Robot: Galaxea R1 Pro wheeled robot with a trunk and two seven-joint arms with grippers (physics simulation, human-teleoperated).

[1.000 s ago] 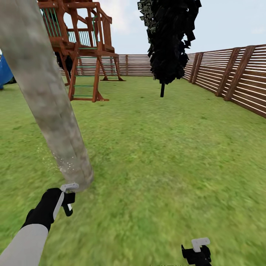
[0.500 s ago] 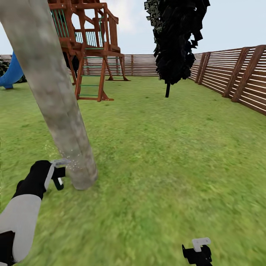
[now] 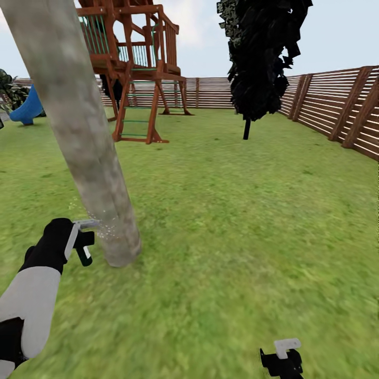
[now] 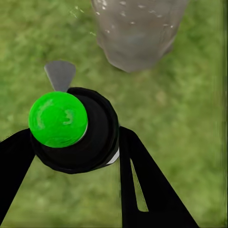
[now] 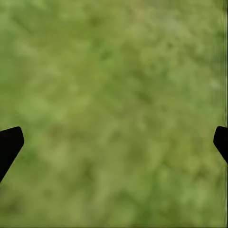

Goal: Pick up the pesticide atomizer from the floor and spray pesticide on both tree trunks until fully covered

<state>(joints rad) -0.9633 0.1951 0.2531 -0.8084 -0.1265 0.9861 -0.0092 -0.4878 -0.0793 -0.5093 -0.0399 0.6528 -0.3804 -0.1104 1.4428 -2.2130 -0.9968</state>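
A thick, pale grey-brown mottled tree trunk leans up from the lawn at the left of the head view. My left gripper hangs just left of its base, shut on the pesticide atomizer. In the left wrist view the atomizer is a stubby black body with a green round top, held between the two black fingers. It points at the trunk's foot, where fine white droplets speckle the bark. Low over the grass near the bottom edge, my right gripper is open and holds nothing.
A wooden play tower with a blue slide stands behind the trunk. A narrow black tree rises mid-lawn. The slatted brown fence runs along the back and right. Open grass lies between them.
The view has panned left, shifting everything right. My left gripper with the atomizer has gone from in front of the trunk's base to its left side, a little higher. The right gripper stays put.
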